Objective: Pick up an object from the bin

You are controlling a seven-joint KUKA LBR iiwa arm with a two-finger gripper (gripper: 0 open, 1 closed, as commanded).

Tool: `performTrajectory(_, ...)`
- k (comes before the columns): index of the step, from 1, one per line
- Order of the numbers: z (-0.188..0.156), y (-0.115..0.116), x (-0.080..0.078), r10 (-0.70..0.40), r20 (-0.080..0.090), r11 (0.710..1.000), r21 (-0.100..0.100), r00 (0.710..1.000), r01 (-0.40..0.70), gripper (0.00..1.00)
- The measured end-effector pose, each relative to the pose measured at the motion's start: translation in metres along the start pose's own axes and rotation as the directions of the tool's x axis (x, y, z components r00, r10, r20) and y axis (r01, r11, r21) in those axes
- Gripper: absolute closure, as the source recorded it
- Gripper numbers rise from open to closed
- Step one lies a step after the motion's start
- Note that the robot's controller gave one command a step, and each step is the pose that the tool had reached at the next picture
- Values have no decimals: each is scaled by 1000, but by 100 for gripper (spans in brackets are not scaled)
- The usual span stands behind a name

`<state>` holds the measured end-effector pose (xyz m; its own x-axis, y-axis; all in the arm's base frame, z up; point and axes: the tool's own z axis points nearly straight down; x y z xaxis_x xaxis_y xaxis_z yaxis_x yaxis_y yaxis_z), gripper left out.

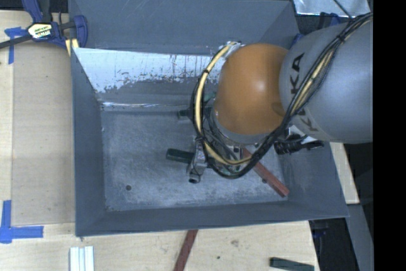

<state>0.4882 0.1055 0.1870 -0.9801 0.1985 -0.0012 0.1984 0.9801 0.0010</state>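
Note:
My gripper (196, 168) hangs low over the middle of the bin floor, mostly hidden beneath the arm's orange dome and its cables. A small dark elongated piece (177, 154) juts out to the gripper's left, just above the floor. I cannot tell if it is a loose thing or part of the gripper. A reddish-brown flat stick (274, 181) lies slanted on the floor at the front right, its upper end hidden under the arm.
Another small dark bit (184, 114) shows near the back wall, left of the dome. A tiny dark speck (129, 187) lies on the floor at the front left. The arm covers the bin's right half.

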Motion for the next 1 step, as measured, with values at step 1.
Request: performTrajectory(1, -31, 10, -4, -21, 1, 1000, 0, 1000, 21, 100)
